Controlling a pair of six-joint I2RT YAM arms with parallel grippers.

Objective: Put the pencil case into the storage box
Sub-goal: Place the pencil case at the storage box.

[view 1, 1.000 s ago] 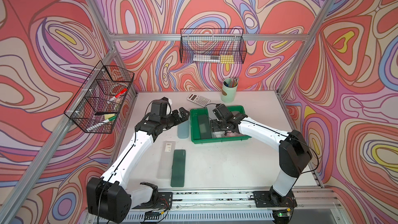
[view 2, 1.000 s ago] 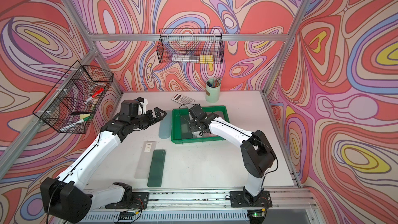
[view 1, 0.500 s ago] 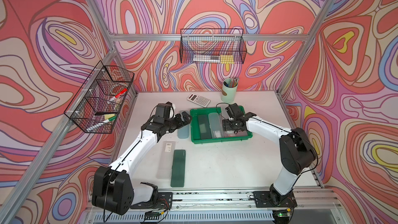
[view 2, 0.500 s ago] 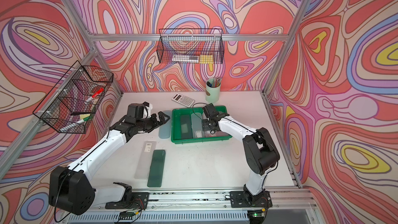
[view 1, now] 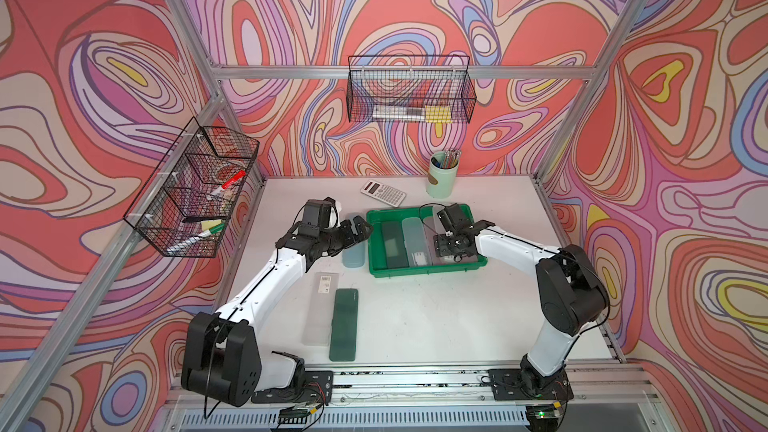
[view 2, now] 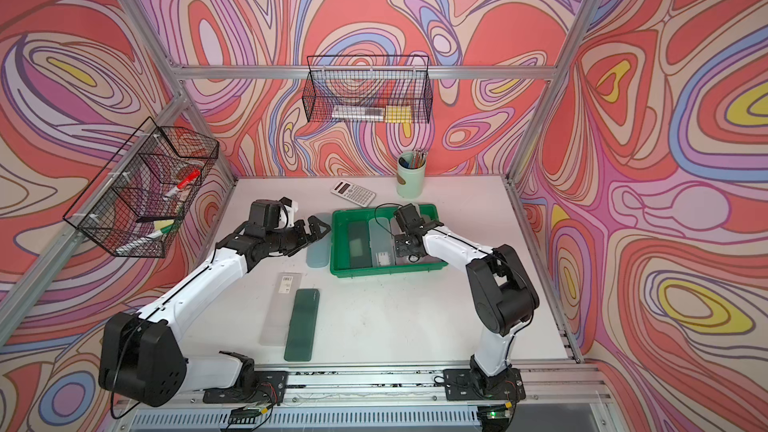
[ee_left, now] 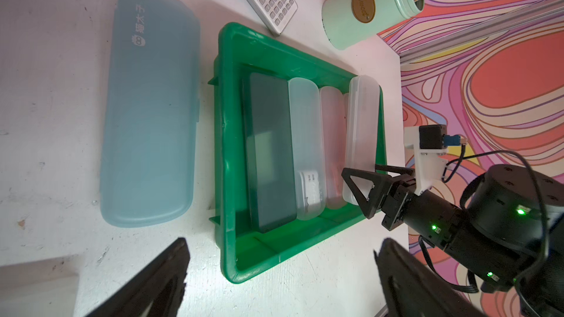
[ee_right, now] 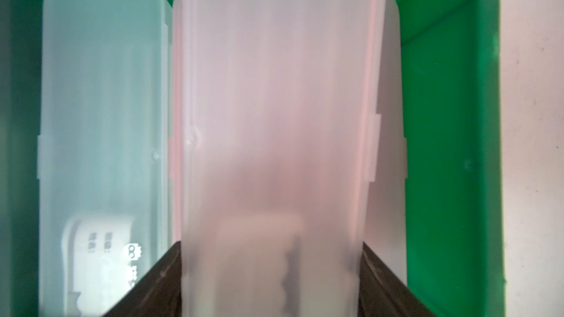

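right wrist view: the right gripper is closed on one end of a translucent pencil case, with a jaw pressed to each long side, and carries it lengthwise above the storage box. beneath it lies a pink case, next to that a frosted case, then a dark green case. these and another pale case, to the right of the pink one, lie flat and side by side on the box floor.

left wrist view: the held case is tilted, its free end over the far corner of the rim; whether it touches the rim cannot be told. only a narrow strip of bare floor shows between that other pale case and the wall on the right arm's side.

top view: the left gripper hangs empty, jaws spread wide, above a blue case that lies on the table just beside the box.

likely hazards:
- the free strip looks narrower than the held case, so on release it may ride up on the pale case beside it or the wall and settle askew.
- the free end may catch the rim on the way down. with the grip at one end of smooth plastic, that leverage could twist the case in the jaws or pull it loose outside the box.
- pressing down to seat the case could shove its neighbours or slide the box.
- both arms work close to the box, so a reach by the left arm risks contact with the right.
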